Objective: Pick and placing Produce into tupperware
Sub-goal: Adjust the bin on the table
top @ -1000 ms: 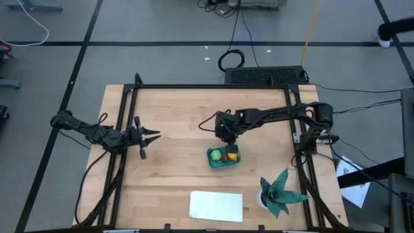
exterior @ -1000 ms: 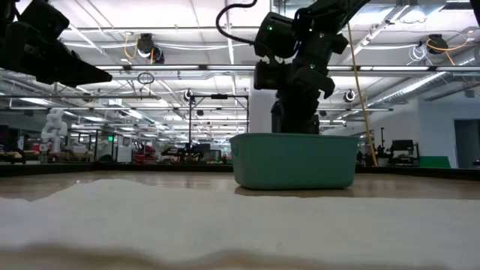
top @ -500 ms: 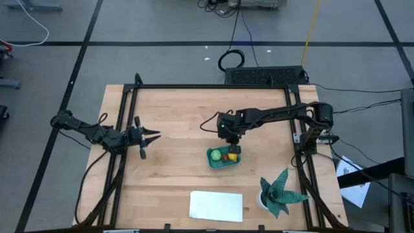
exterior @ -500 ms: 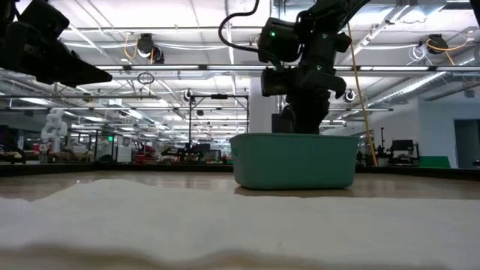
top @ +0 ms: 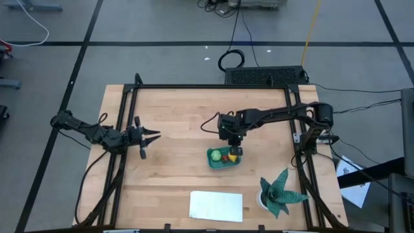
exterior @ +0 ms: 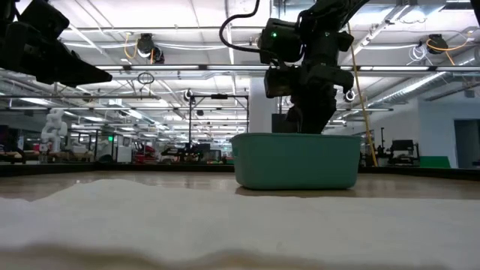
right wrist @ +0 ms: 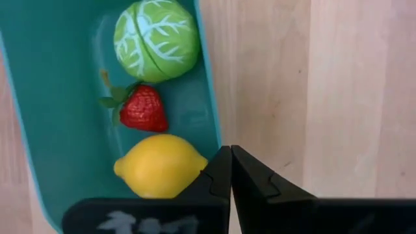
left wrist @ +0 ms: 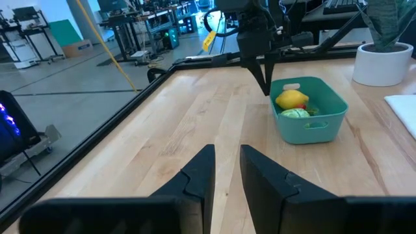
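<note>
While the tupperware (right wrist: pixel 58 140) holds produce (right wrist: pixel 160 166) — right pincer (right wrist: pixel 231 170) beside

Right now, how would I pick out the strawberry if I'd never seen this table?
Find the teal tub on the wooden table, under the right gripper. Three pieces lie in a row inside; the strawberry is the middle one, between the lemon and the cabbage: smallest, and the only red one.

You have the tub (top: pixel 224 158) right of the table's (top: pixel 174 129) middle, holding lemon (right wrist: pixel 160 165), strawberry (right wrist: pixel 142 108) and cabbage (right wrist: pixel 156 39) in a row. The sheet (top: pixel 216 205) lies at the front edge; the plant (top: pixel 279 192) stands in the front right corner.
</note>
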